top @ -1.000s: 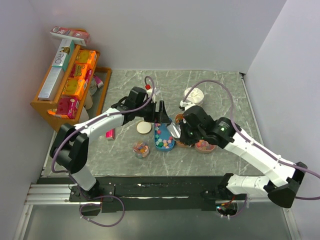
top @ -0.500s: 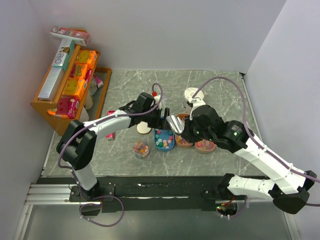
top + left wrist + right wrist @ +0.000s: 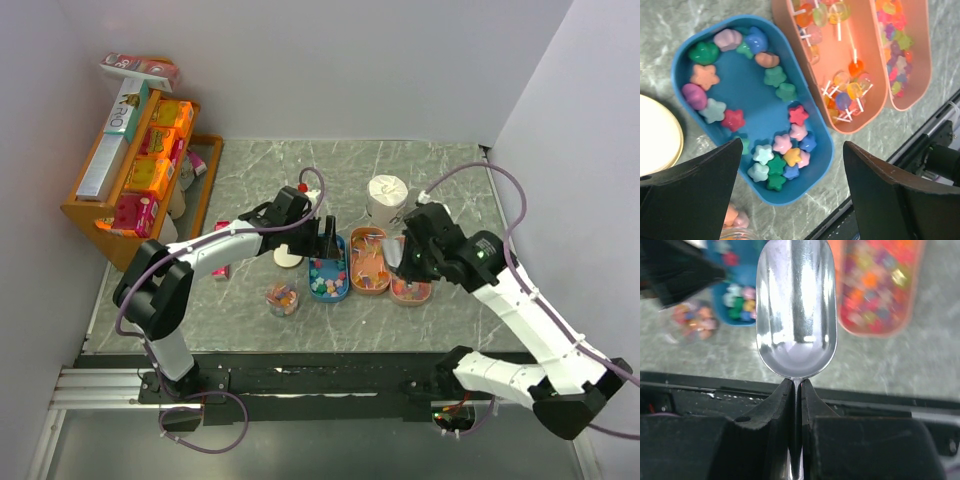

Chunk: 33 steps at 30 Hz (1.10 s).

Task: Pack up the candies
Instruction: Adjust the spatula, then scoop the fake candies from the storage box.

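Note:
The candies (image 3: 782, 155) are small star-like sweets in mixed colours, lying in a blue tray (image 3: 752, 97) that also shows in the top view (image 3: 328, 292). My left gripper (image 3: 792, 150) is open and empty, hovering just above this tray (image 3: 328, 240). A small glass jar (image 3: 282, 298) holding a few candies stands to the tray's front left. My right gripper (image 3: 796, 382) is shut on the handle of an empty metal scoop (image 3: 796, 310). It holds the scoop above the two salmon trays (image 3: 395, 255).
One salmon tray (image 3: 840, 127) holds round sweets on sticks. The other (image 3: 920, 65) holds tiny mixed sweets. A cream lid (image 3: 288, 256) lies left of the blue tray. A white cup (image 3: 387, 195) stands behind. A wooden shelf with orange boxes (image 3: 150, 160) is at the far left.
My right arm has carried the scoop to the right, from beside the blue tray to over the salmon trays. My left gripper has moved nearer, over the blue tray.

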Each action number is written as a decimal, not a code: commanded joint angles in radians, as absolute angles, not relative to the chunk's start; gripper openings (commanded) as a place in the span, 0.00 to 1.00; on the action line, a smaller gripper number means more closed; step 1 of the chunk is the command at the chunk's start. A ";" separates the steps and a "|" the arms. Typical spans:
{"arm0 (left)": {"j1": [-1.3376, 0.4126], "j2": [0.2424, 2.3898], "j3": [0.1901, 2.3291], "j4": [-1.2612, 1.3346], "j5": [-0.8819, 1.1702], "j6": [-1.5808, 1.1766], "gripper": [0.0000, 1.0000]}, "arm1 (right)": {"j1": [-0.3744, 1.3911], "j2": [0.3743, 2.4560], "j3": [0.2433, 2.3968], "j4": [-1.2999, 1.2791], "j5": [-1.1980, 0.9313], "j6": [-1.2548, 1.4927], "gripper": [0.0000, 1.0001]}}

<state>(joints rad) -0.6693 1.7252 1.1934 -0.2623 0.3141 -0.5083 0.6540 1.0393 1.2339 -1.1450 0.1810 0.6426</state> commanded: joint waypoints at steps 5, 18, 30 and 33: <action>-0.670 1.628 1.204 -0.270 0.233 -0.482 0.92 | 0.442 1.169 1.170 -1.287 0.022 0.565 0.00; -0.669 1.519 1.177 -0.279 0.103 -0.468 0.96 | 0.314 1.344 1.121 -1.183 0.006 0.416 0.00; -0.669 1.512 1.180 -0.293 0.054 -0.462 0.97 | 0.302 1.439 1.082 -1.117 0.051 0.387 0.00; -0.669 1.519 1.181 -0.295 0.054 -0.460 0.96 | 0.301 1.448 1.062 -1.074 0.063 0.393 0.00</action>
<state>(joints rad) -0.6693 1.5490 1.1820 -0.3019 0.0761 -0.4816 0.3130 1.4246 1.0927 -1.1435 0.0158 0.3935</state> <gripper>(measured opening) 0.967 0.157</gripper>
